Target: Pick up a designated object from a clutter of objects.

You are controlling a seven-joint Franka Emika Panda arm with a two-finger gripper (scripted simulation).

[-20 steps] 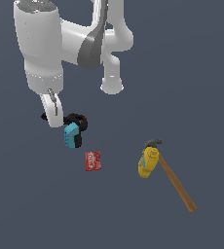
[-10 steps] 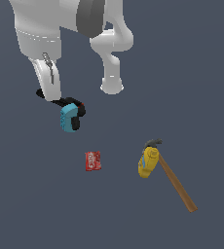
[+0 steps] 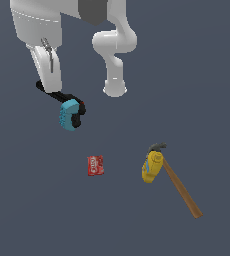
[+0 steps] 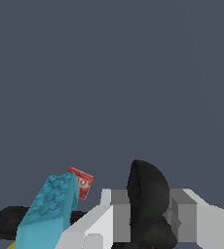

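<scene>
Gripping black spring clamp (image 3: 57, 95) upper left, gripper (image 3: 51, 89) clamped on it; lift straight, cyan studded brick (image 3: 68, 114) touching.

My bench (image 3: 207, 90) is a plain dark grey-blue. A red box (image 3: 95, 165) lies on it; well off toward the exterior view's right, a yellow bottle (image 3: 151, 168) lies just beside a hammer (image 3: 178, 183). The cyan brick (image 3: 68, 114) is lifted off the bench.
</scene>
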